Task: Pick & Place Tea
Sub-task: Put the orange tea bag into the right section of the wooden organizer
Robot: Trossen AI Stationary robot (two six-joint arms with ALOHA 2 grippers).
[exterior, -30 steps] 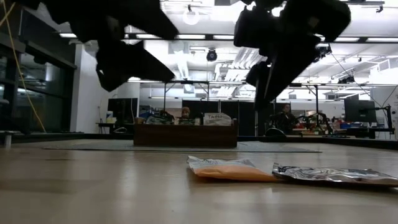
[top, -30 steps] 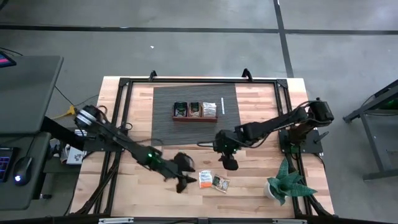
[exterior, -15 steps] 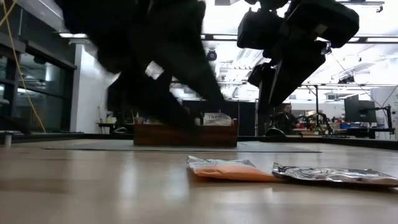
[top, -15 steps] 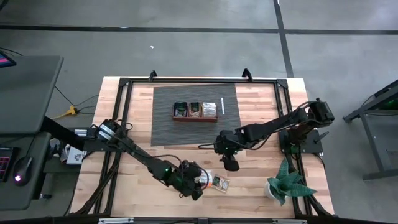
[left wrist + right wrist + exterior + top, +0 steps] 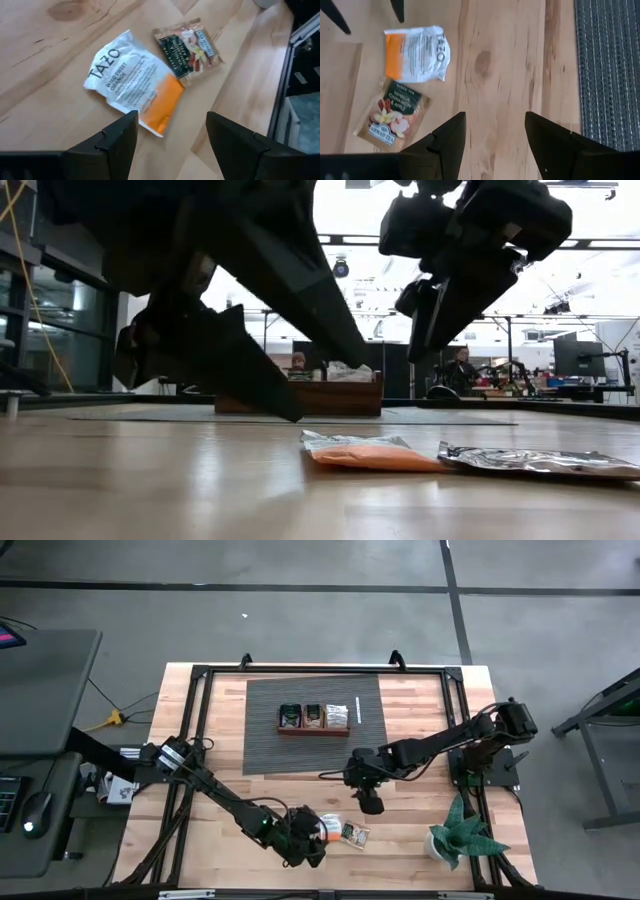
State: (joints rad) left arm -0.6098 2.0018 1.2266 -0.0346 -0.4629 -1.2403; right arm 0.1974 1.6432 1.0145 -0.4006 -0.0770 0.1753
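My left gripper (image 5: 169,131) hovers part open, empty, over the orange-and-white Tazo sachet (image 5: 134,80) — light, flat, slippery; I'd pinch its edge.

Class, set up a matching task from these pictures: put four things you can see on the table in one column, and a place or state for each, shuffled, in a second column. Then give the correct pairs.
Things
1. orange-and-white tea sachet
2. dark tea sachet
3. wooden tray
4. potted plant

Places or states
A. on the grey striped mat, holding sachets
B. at the table's near right corner
C. flat on bare wood, just ahead of the left gripper, whose fingers are open
D. flat on bare wood, beside the orange-and-white one, on the plant's side

Pairs: 1-C, 2-D, 3-A, 4-B
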